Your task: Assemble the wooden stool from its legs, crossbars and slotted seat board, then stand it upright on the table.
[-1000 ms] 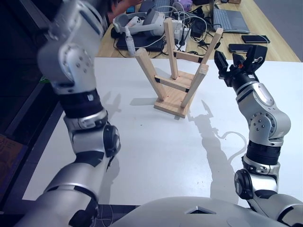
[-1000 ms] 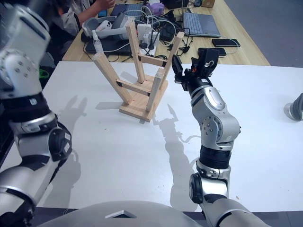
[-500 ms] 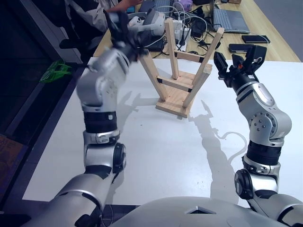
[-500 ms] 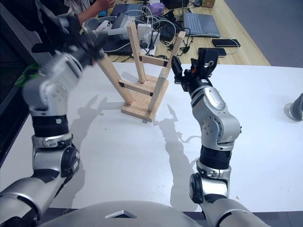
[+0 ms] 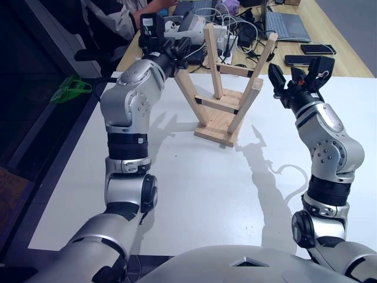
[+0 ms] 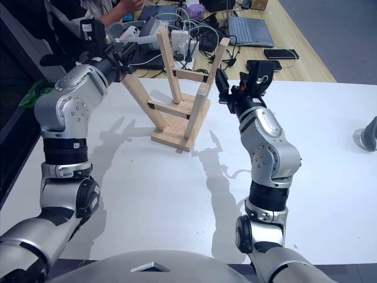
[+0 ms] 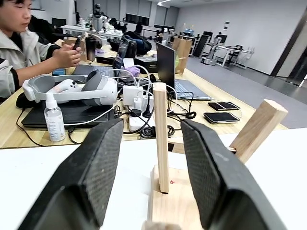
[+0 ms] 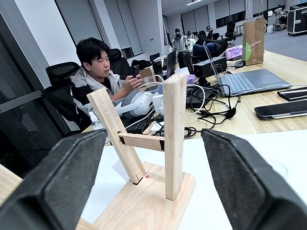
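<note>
Reading the head views from the left, I find the black two-fingered left gripper (image 5: pixel 178 57) raised at the top end of the slanted left leg (image 5: pixel 189 94) of the pale wooden stool (image 5: pixel 224 100); contact cannot be judged there. Its wrist view supplies what the head views lack: both black pads (image 7: pixel 91 182) stand wide apart, clasping nothing, with a leg end close in between them. The stool sits upside down near the far edge of the white table (image 5: pixel 194 194), square seat board (image 5: pixel 212 131) down on the surface, four legs up, crossbars (image 5: pixel 219 106) joining them. To its right, the black right gripper (image 5: pixel 287 79) hovers near the upper end of the rightmost leg (image 5: pixel 263 54). Its wrist view shows the pads (image 8: pixel 62 187) spread wide and empty, the stool framed between them. Beyond the table, a light wooden desk (image 5: pixel 336 35) carries a grey laptop (image 5: pixel 284 25) and tangled cables (image 5: pixel 235 32).
</note>
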Controlling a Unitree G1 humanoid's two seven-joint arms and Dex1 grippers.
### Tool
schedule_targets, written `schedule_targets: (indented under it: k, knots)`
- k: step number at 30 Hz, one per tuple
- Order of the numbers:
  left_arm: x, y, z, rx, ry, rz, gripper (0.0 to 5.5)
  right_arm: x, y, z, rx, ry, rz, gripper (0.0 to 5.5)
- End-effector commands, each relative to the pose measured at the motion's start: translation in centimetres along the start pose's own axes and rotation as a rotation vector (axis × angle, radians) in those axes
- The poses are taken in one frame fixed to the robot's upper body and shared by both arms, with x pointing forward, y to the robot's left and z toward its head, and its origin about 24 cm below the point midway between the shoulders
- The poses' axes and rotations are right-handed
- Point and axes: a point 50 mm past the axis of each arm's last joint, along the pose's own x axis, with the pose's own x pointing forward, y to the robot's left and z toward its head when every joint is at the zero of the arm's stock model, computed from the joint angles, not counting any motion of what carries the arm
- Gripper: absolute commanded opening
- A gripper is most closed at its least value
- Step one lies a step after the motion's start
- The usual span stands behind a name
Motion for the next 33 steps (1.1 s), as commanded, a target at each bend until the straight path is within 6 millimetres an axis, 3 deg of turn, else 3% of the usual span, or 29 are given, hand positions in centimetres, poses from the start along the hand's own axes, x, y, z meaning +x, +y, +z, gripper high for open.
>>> schedule_targets:
  k: [1,5,7,9,11,13,15,18,20,23,29,33]
  knots:
    - [0.1,-0.3,-1.1,-0.092,0.028,-0.015,2.19,0.1,0.2,0.4,-0.001,-0.011,0.008,3.68]
    - [-0.5,-1.3,2.1,-0.143,-0.108,-0.078,2.19,0.3,-0.4,2.7,0.038,-0.136,-0.027,3.68]
    - [-1.2,-2.0,3.6,-0.164,-0.166,-0.138,2.19,0.3,-0.3,6.1,0.128,-0.3,-0.005,3.68]
    - [-2.0,-2.6,4.9,-0.167,-0.209,-0.201,2.19,0.1,1.7,9.5,0.222,-0.427,0.164,3.68]
    - [-2.6,-2.7,5.8,-0.157,-0.247,-0.231,2.19,-0.5,4.2,11.0,0.26,-0.442,0.369,3.68]
    - [-3.1,-2.2,7.2,-0.186,-0.313,-0.215,2.19,-1.6,7.0,9.8,0.264,-0.316,0.606,3.68]
    - [-3.1,-0.8,7.8,-0.227,-0.365,-0.129,2.19,-2.6,8.4,6.3,0.21,-0.1,0.733,3.68]
    - [-2.7,2.6,6.2,-0.086,-0.339,0.164,2.19,-3.8,8.3,1.5,0.132,0.128,0.737,3.68]
    - [-2.9,3.4,3.9,-0.022,-0.291,0.224,2.19,-3.7,8.0,-0.3,0.102,0.181,0.691,3.68]
    - [-3.3,4.0,1.3,-0.028,-0.231,0.26,2.19,-3.0,7.3,-1.5,0.074,0.189,0.568,3.68]
    - [-4.6,5.6,-2.2,-0.057,-0.134,0.362,2.19,-1.5,3.6,-2.1,-0.032,0.178,0.288,3.68]
    - [-5.1,5.8,-3.4,-0.062,-0.099,0.383,2.19,-0.9,1.2,-2.0,-0.097,0.172,0.151,3.68]
